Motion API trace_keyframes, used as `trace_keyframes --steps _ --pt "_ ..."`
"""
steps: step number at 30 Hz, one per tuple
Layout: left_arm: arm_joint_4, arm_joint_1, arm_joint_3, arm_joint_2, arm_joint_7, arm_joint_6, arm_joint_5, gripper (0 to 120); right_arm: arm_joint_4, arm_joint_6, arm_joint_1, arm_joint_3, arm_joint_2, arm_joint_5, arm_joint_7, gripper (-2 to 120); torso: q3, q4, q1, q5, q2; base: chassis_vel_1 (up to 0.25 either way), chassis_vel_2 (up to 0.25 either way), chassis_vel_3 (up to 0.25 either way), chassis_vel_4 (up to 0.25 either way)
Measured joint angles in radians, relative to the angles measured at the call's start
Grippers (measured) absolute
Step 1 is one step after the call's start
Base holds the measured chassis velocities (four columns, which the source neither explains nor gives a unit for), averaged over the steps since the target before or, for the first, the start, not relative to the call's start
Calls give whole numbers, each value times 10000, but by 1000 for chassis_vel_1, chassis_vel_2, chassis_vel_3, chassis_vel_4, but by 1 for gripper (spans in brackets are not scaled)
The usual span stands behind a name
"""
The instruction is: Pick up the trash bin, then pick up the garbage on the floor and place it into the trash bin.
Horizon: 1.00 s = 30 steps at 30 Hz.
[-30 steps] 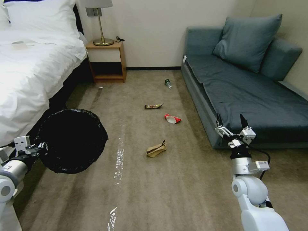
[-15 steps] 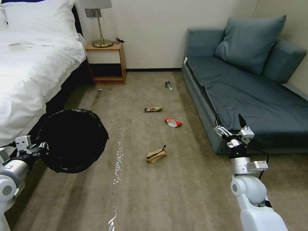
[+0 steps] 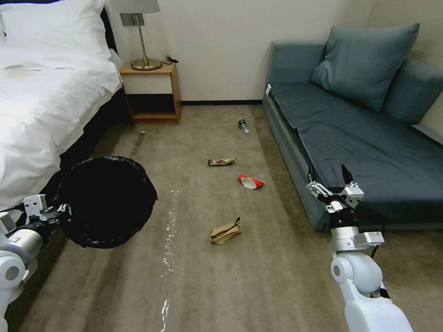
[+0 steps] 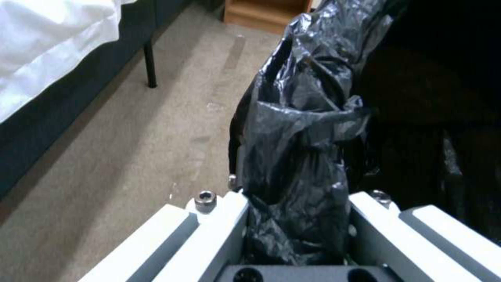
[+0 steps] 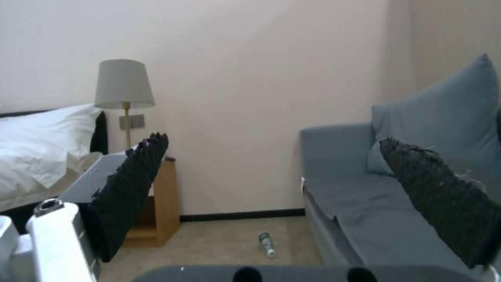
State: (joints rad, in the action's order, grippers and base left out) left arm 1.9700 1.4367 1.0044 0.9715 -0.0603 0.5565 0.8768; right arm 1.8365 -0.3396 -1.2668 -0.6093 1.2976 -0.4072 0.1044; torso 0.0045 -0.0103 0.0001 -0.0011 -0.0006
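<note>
On the robot's left, off the floor beside the bed (image 3: 41,106), the trash bin (image 3: 108,200) is held by the left gripper (image 4: 297,235), jaws clamped on its black bag rim; pick-up judged done. Right gripper (image 3: 328,182) is raised w/ fingers spread wide, nothing held. Left on the carpet: brown paper bag (image 3: 225,231), red-white wrapper (image 3: 250,181), gold wrapper (image 3: 221,161), bottle (image 3: 243,126). Bin's white body is hidden by the liner.

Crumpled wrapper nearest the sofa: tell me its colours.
Red and white wrapper, clearest in the head view.
</note>
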Motion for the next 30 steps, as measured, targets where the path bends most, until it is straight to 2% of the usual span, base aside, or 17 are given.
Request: trace_keyframes --steps 30 --pt "-16 -77 -114 -37 -54 -71 -25 0 -53 -269 -53 5 -20 160 271 100 0 -2 0 1 0 -83 82 85 -80"
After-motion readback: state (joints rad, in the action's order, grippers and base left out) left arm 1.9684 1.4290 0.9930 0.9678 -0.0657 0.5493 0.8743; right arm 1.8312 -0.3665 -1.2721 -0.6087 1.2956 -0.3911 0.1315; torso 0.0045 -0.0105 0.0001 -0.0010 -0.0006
